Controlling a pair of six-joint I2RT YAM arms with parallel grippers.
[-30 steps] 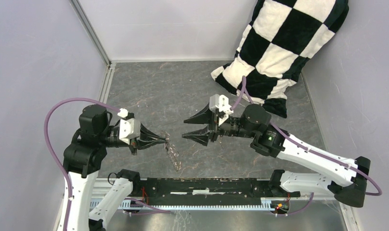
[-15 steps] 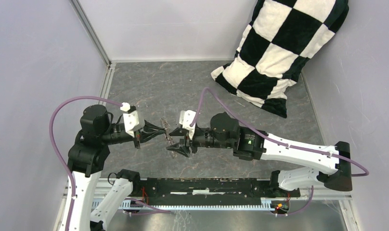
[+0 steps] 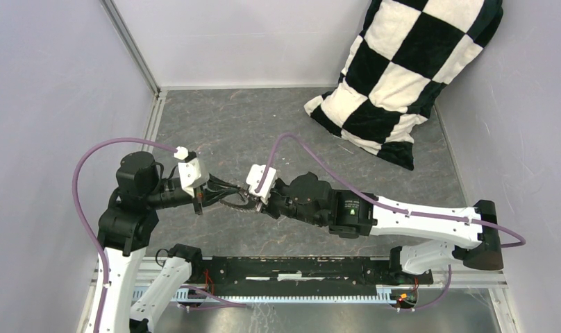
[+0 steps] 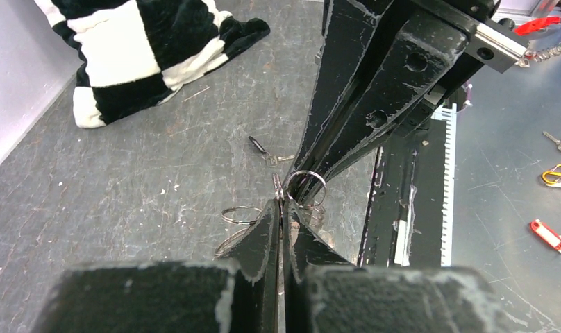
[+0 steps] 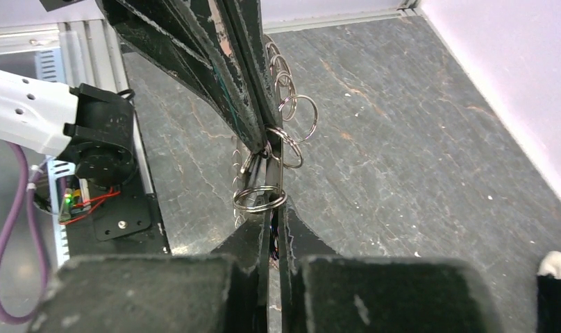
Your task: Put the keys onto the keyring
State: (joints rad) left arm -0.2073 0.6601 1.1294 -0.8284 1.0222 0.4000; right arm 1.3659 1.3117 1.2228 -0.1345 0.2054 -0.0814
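Observation:
The keyring [image 4: 307,188] shows as a short chain of linked metal split rings, held in mid-air above the table's near middle. My left gripper [image 3: 235,198] is shut on one ring, seen edge-on at its tips [image 4: 280,200]. My right gripper [image 3: 246,202] meets it tip to tip and is shut on another ring of the chain [image 5: 259,199], its tips [image 5: 273,208] pinching the metal. More rings [image 5: 298,116] hang beside the left fingers [image 5: 222,76]. One of the keys [image 4: 266,152], black-headed with a silvery blade, lies on the floor beyond the rings.
A black-and-white chequered pillow [image 3: 409,69] leans in the far right corner. A black rail [image 3: 298,267] runs along the near edge. Tagged keys, red [image 4: 547,235] and orange [image 4: 557,173], lie on the metal surface past the rail. Walls close the left and back.
My right arm moved a little left and down, reached the left gripper's tips and went from half open to shut on the rings. The left gripper shifted slightly, still shut.

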